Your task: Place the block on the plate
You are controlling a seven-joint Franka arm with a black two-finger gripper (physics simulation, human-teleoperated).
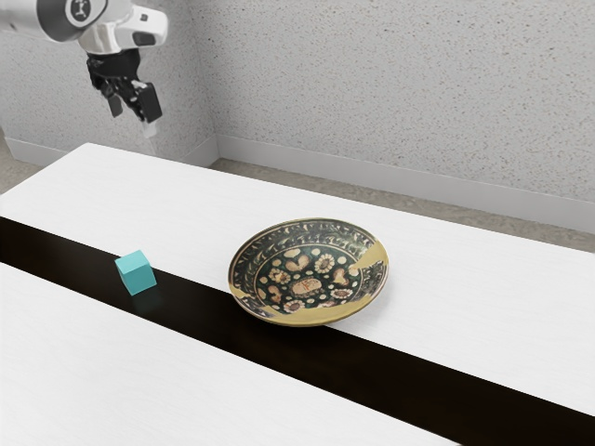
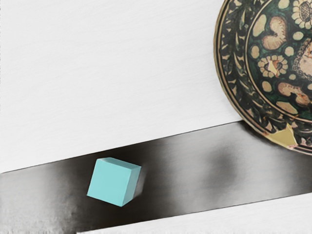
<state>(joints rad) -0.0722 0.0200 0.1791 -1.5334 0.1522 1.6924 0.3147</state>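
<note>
The fingers (image 1: 146,102) are released and parted, high above the table (image 1: 446,243) near its far corner at the exterior view's left. The turquoise block (image 1: 137,274) sits on the table's dark stripe (image 1: 200,311), apart from the plate (image 1: 307,318), which overlaps the stripe toward the far edge.

The robot arm (image 1: 26,19) is in the upper left of the frame. Its surface is white and smooth, with rounded forms. On one joint there is a dark grey round cap (image 1: 61,8), and it has a pale ring with a small sign inside. The gripper (image 1: 133,117) is black, of angular shape, with two fingers which look like blocks.
</note>
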